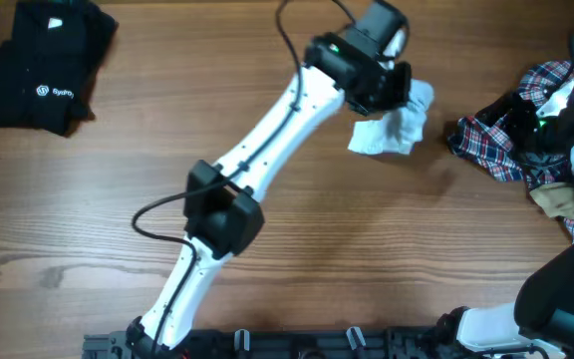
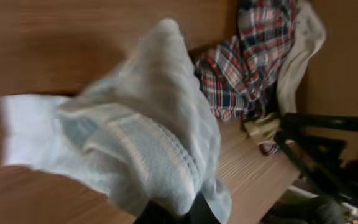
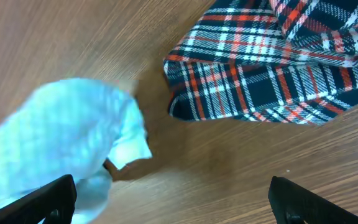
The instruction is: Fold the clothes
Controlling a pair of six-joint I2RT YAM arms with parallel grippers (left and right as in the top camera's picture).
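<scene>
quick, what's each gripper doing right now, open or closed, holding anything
left gripper: closed, gripping the pale-blue garment
right gripper: open wide, holding nothing

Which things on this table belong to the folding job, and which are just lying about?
Job: pale-blue striped garment, gripped by the left hand; plaid shirt; beige piece; black logo garments.
Lying about: black cable looping beside the left arm, rig wiring rather than laundry.
</scene>
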